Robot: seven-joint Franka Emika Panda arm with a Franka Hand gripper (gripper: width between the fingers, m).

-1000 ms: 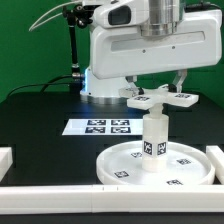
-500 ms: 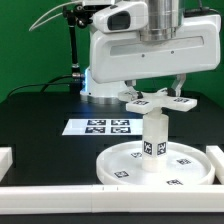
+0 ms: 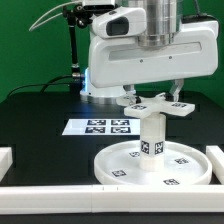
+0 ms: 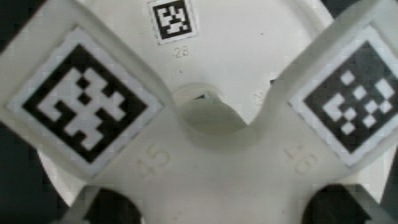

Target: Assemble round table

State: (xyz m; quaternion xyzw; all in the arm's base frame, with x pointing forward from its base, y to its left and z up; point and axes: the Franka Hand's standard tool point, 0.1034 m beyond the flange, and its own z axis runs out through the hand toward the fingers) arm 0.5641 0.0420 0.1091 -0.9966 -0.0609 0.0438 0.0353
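Note:
The large rimmed round disc point(image 3: 112, 172) lies flat on the black table at the front. The short cylindrical leg point(image 3: 151, 138) stands upright in its middle. My gripper point(image 3: 155, 92) is shut on the cross-shaped base piece point(image 3: 156, 104) and holds it level, right over the leg's top; I cannot tell if they touch. In the wrist view the tagged cross-shaped base piece point(image 4: 214, 120) fills most of the picture, and my gripper point(image 4: 222, 205) has its dark fingertips point(image 4: 111, 205) on either side of it. Part of the disc shows behind it there.
The marker board point(image 3: 100, 126) lies behind the disc towards the exterior view's left. White border rails run along the front point(image 3: 60, 190), the left point(image 3: 5, 158) and the right point(image 3: 216, 155). The robot's white base point(image 3: 105, 75) stands at the back.
My gripper has come down a little and shifted slightly to the exterior view's left with the cross-shaped base piece, closing the gap to the leg's top. Disc and leg have shifted slightly the same way.

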